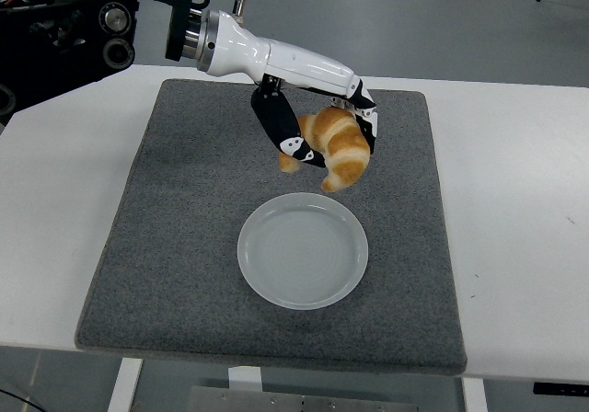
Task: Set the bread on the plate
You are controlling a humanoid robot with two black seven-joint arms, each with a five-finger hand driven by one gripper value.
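Hovering croissant [335, 147] above plate [303, 250] rim

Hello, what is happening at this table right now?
The left robot hand holds a croissant in the air, above the grey mat and just beyond the far rim of the plate. The plate lies on the mat with nothing on it, so the bread is not yet placed. The right arm is not visible.

Bright even overhead light on my table [515, 154], soft faint shadows, mild sheen on my forearm [276, 58], everything pretty sharp
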